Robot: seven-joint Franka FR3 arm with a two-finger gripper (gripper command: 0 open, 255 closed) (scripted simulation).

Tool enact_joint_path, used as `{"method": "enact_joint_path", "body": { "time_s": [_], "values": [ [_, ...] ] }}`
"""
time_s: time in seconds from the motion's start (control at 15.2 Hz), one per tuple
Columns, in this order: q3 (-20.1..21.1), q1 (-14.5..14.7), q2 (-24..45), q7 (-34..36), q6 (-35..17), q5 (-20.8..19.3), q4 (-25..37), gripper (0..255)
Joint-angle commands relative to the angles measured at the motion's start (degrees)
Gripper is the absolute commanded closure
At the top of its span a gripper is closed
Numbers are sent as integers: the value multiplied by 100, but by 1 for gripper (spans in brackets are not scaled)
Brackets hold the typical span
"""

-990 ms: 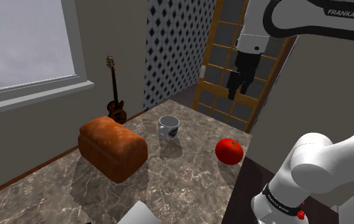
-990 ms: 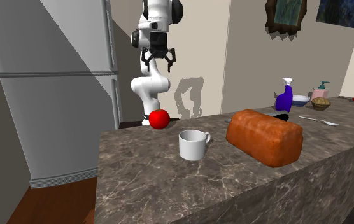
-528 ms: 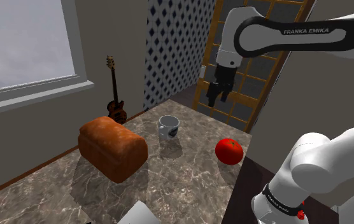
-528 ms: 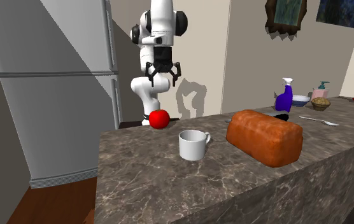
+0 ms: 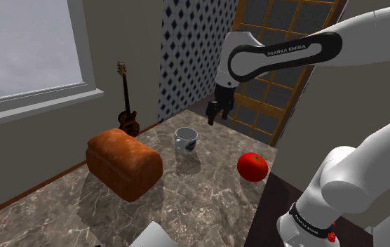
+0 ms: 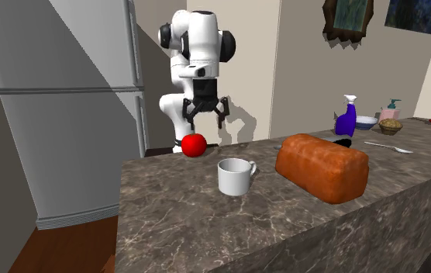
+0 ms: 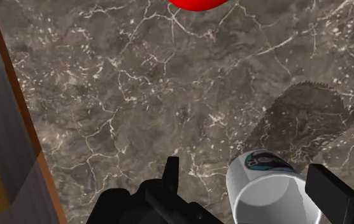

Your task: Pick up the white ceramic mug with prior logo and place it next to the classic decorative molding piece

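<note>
Jaws apart, nothing btwn them touching: gripper (image 6: 205,122) is open and empty, hanging above the marble counter (image 5: 207,200). In wrist view the fingers (image 7: 171,170) straddle the white mug (image 7: 268,194) w/o contact; the mug sits lower down on the counter, mouth up, dark logo on its side. In shoulder view the gripper (image 5: 216,115) is above and a bit to the right of the mug (image 5: 185,140). Mug stands upright, roughly btwn a brown loaf (image 5: 124,163) and a red tomato (image 5: 252,167), apart from both. In second exterior view the mug (image 6: 234,177) is near the loaf (image 6: 322,166), w/ the tomato (image 6: 194,144) behind it by the counter's far edge.
</note>
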State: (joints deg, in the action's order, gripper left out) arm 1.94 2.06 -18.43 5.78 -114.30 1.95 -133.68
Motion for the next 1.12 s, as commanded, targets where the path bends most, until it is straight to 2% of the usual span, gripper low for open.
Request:
{"method": "enact_joint_path", "body": {
  "time_s": [0.0, 0.53, 1.06],
  "values": [
    [-4, 8, 394, -44, -358, 23, 91, 0],
    [32, 55, 2057, -166, -1404, 119, 886, 0],
    [45, 68, 2400, -168, -1960, 125, 674, 0]
  ]
}}
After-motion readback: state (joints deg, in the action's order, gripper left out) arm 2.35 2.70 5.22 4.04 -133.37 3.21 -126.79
